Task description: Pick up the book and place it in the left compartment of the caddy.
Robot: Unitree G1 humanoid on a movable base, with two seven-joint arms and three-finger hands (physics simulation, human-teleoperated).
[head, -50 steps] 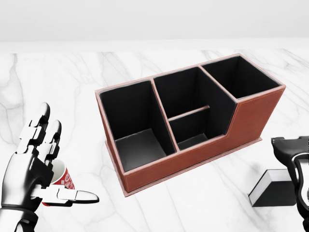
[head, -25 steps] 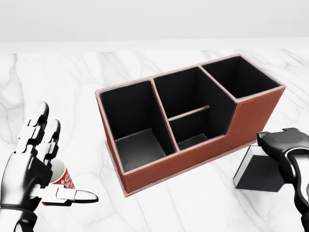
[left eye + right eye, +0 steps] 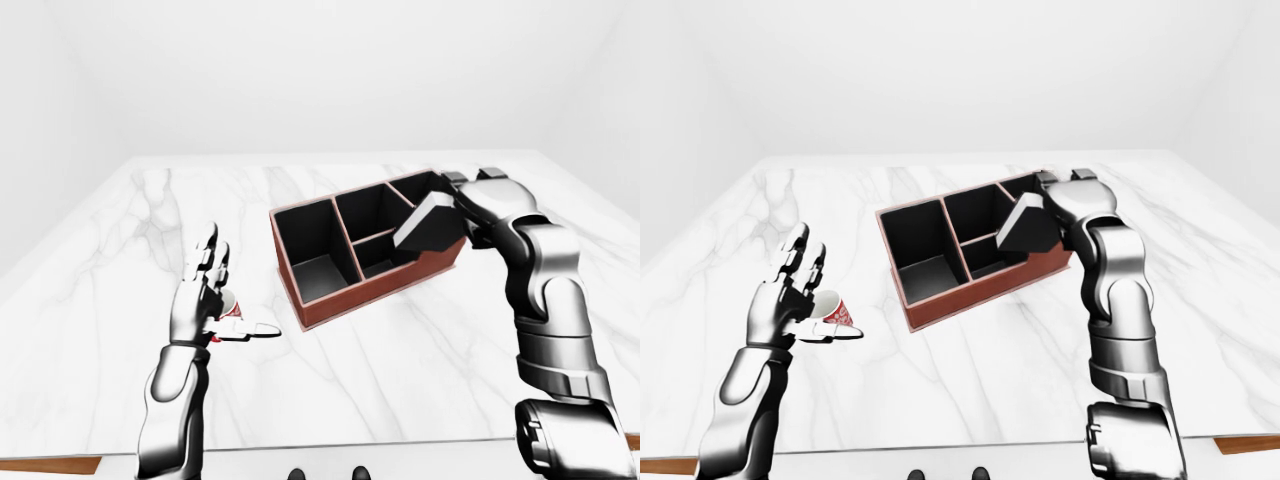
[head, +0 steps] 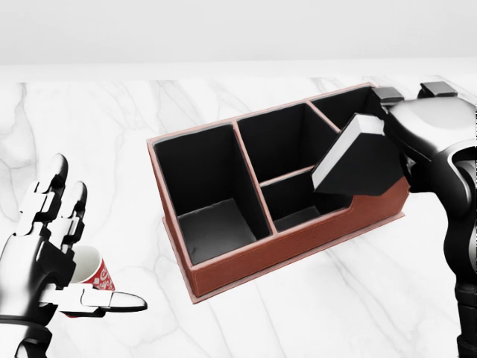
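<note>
the right robot hand has its fingers closed round the book, a dark-covered volume with a pale page edge, and holds it tilted in the air over the right end of the caddy. in the head view the book overlaps the caddy's right compartment and the edge of the middle section, its pale page edge showing along the upper left side; it is clear of the desk and not inside any compartment

the caddy is a reddish-brown box with black lining, lying at an angle on the white marbled desk, with one large compartment at its left end (empty in these views), a middle section split in two by a low divider, and a right compartment mostly hidden behind the book and the hand

the left robot hand is well apart from the caddy, at the lower left of the head view, with its fingers spread open and pointing up and the thumb stretched out sideways; it grips nothing. just behind it a red-and-white paper cup stands on the desk, partly covered by the palm, and whether the hand touches it is unclear
</note>
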